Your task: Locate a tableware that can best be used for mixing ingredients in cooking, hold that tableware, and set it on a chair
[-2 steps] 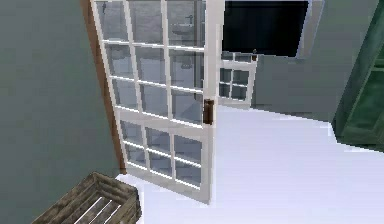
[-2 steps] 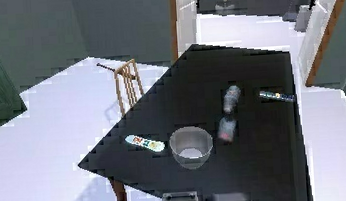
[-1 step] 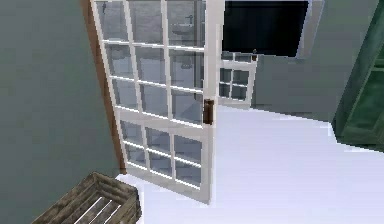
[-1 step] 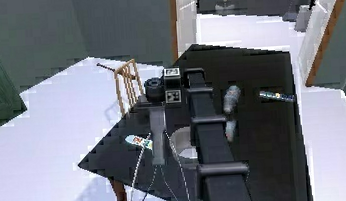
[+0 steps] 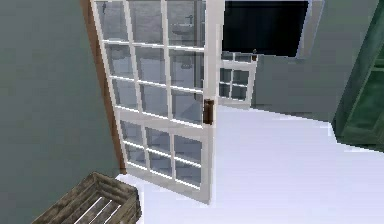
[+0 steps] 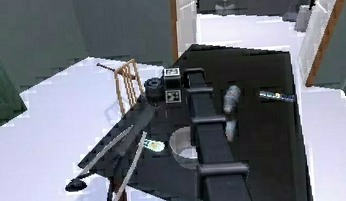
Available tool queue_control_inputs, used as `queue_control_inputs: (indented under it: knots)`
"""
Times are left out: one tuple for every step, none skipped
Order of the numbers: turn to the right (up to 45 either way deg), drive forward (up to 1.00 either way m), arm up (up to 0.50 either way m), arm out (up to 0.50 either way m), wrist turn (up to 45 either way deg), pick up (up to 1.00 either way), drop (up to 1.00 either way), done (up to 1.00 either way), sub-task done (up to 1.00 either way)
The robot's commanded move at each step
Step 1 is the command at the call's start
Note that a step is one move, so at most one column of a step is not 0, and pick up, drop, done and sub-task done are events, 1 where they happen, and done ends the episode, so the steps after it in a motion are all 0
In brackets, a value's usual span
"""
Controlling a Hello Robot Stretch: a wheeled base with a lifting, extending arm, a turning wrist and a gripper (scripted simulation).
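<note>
A grey bowl [image 6: 183, 148] sits on the black table [image 6: 269, 148] near its left edge, partly hidden behind the dark arm bar. The gripper [image 6: 150, 88] shows lower left, below the two white marked squares, at the table's near left corner. A wooden chair [image 6: 129, 79] stands on the pale floor just beyond the table's left edge, close to the gripper. The gripper's fingers are open, with nothing between them.
Two grey cups [image 6: 232, 98] and a small flat item [image 6: 277, 97] lie on the table. The open gripper shows by its left edge. A green cabinet [image 5: 362, 95], a white glass-paned door [image 5: 160, 90] and a wooden crate [image 5: 95, 205] stand ahead.
</note>
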Motion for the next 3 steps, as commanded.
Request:
queue_control_inputs:
  knots:
    - [0.0, 0.00, 0.00, 0.00, 45.0, 0.00, 0.00, 0.00, 0.00]
    - [0.0, 0.00, 0.00, 0.00, 45.0, 0.00, 0.00, 0.00, 0.00]
    - [0.0, 0.00, 0.00, 0.00, 45.0, 0.00, 0.00, 0.00, 0.00]
